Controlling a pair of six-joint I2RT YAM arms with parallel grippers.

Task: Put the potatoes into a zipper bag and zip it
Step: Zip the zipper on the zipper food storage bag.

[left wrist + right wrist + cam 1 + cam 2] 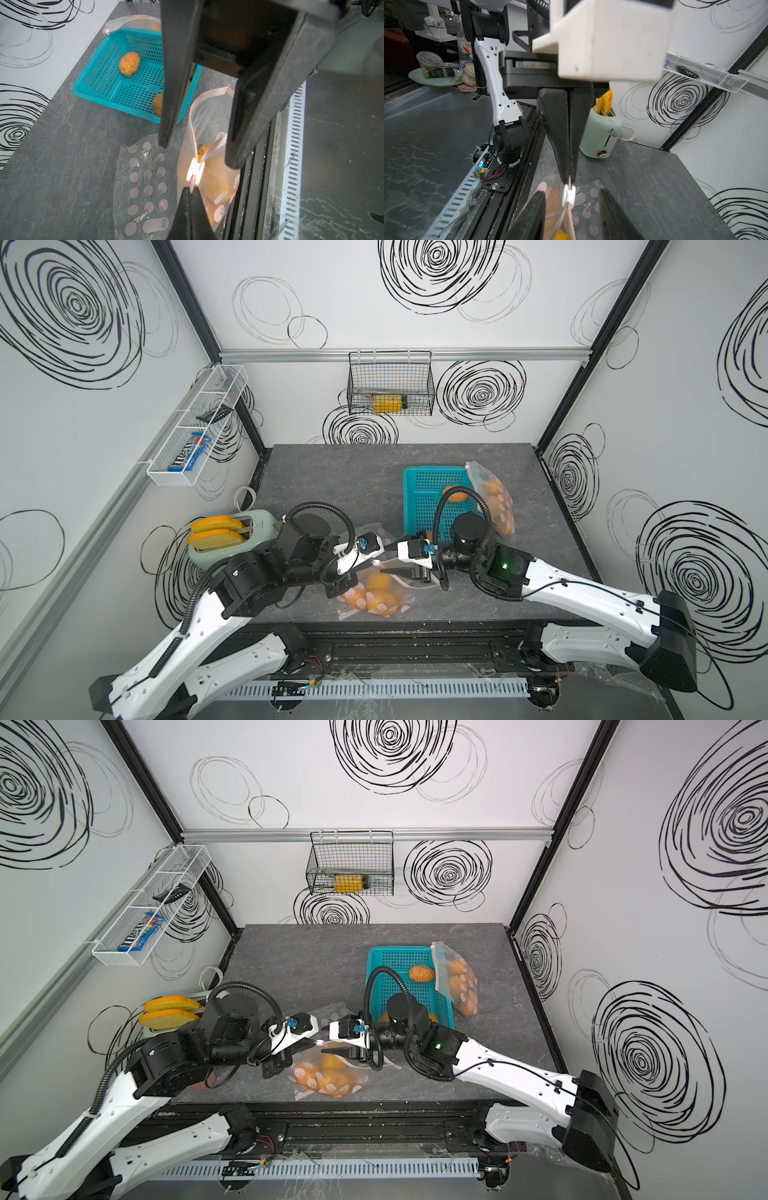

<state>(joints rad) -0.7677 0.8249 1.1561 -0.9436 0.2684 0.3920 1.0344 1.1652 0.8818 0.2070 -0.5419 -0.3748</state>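
Slider [195, 171] between half-open right gripper [199, 155] jaws, ungripped; left gripper [190, 189] pinched shut on zipper bag [207, 116] strip beside it. Risk: off-centre close skids off slider.

Both top views sit high over the front edge of the table [332, 472], angled down toward the back wall. They're far enough off to catch both arms and all three walls, and they share basically the whole scene, just nudged sideways.

The left wrist cam is in close, facing the right gripper [199, 155] with the teal basket [104, 83] behind it. The right wrist cam stares back the opposite way at the left gripper [569, 178] and the toaster [602, 131]. Both wrist views share the white slider [195, 171] on the zipper bag [209, 116].
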